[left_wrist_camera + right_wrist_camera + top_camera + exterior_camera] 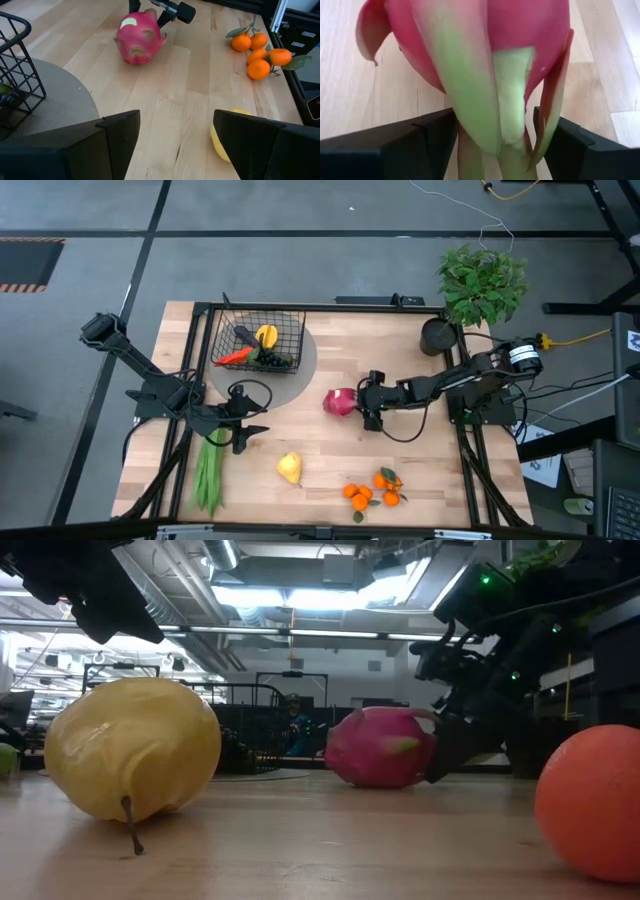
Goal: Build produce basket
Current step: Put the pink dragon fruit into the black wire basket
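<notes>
Near the middle of the surface (420, 440), the right hand (366, 406) reaches in low from the right edge, arm stretched almost flat, its fingers spread wide with the pink dragon fruit (340, 402) between them; whether they press on it cannot be told. The left hand (243, 430) hangs by the left edge, fingers apart and holding nothing, the long green beans (209, 472) just beside it. The basket (258, 340) sits on a grey round mat (303, 365) at the far left, with a carrot, yellow pepper and dark produce inside. A yellow pear (289, 468) and oranges (372, 490) lie along the near edge. A potted plant (482, 280) and dark cup (438, 336) occupy the far right corner. No writing is legible.
</notes>
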You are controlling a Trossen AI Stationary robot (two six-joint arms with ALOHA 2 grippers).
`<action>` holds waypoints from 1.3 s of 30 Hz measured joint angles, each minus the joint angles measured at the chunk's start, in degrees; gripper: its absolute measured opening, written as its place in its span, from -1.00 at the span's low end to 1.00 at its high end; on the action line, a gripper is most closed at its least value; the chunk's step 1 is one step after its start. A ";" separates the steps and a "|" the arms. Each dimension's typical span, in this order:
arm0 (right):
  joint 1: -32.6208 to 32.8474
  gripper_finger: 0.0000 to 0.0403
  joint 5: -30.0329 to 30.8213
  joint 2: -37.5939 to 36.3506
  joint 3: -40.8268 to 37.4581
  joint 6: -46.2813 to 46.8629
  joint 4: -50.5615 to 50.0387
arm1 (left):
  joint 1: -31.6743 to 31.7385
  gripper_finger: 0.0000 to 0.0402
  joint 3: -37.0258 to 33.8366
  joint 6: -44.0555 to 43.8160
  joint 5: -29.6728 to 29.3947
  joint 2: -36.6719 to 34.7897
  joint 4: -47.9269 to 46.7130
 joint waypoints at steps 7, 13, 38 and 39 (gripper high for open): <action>0.07 0.21 -2.19 -0.04 0.00 -1.24 0.16 | 0.00 0.21 0.00 0.00 0.00 0.00 0.01; 0.09 0.21 -5.01 -0.07 1.38 -1.57 1.25 | 0.00 0.21 0.00 0.00 0.00 0.00 0.00; 0.62 -0.91 -2.22 -0.71 5.24 2.94 0.32 | 0.00 0.21 0.00 0.00 0.00 0.00 -0.02; 0.78 -0.91 -1.05 -1.21 6.25 1.75 0.21 | 0.00 0.21 0.00 0.00 0.00 0.00 -0.02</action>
